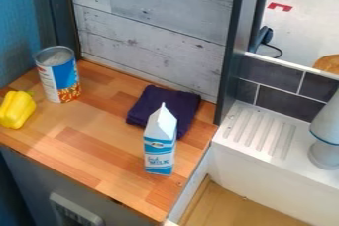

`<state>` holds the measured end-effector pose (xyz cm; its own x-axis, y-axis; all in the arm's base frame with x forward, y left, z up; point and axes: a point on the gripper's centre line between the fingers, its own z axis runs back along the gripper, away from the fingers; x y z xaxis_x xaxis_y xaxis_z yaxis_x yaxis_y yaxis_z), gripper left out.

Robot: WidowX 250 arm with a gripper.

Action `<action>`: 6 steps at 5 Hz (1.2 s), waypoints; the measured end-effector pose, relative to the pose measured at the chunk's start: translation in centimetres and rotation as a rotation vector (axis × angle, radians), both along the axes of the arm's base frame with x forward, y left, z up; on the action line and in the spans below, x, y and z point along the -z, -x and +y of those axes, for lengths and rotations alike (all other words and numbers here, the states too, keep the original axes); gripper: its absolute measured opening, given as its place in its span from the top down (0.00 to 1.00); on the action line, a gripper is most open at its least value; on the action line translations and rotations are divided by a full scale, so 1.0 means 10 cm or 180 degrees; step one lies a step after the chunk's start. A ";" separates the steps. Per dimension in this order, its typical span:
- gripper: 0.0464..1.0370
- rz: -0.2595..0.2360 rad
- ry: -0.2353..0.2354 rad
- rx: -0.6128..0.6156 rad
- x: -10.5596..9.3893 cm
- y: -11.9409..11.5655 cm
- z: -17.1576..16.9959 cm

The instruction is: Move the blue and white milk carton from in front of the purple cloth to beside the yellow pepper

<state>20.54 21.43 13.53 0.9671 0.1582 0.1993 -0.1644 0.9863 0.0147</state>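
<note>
Countertop (99,143) of wood carries 4 things before me. My gripper is released and holding nothing, but I cannot tell how they lie relative to it. I see a folded dark purple cloth (147,103) near the back wall (152,14), and the blue-and-white milk carton (159,145) upright in front of it, overlapping it in my view; contact I can't judge. Well apart to the left, an upright can (58,76) has a yellow pepper (17,110) near it.

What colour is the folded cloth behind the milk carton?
The cloth is dark purple, showing best in the camera view.
</note>
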 end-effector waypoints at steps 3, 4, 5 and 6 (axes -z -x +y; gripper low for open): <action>0.03 -0.0037 -0.0145 0.0524 0.25 -0.16 -0.50; 0.03 -0.0381 -0.0093 0.0728 0.20 -0.40 -0.93; 0.03 -0.0454 0.0023 0.0749 0.17 -0.57 -1.30; 0.03 -0.0303 0.0057 0.0402 0.10 -0.68 -1.64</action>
<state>27.33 5.02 12.49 0.9564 0.0408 0.2891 -0.0387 0.9992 -0.0127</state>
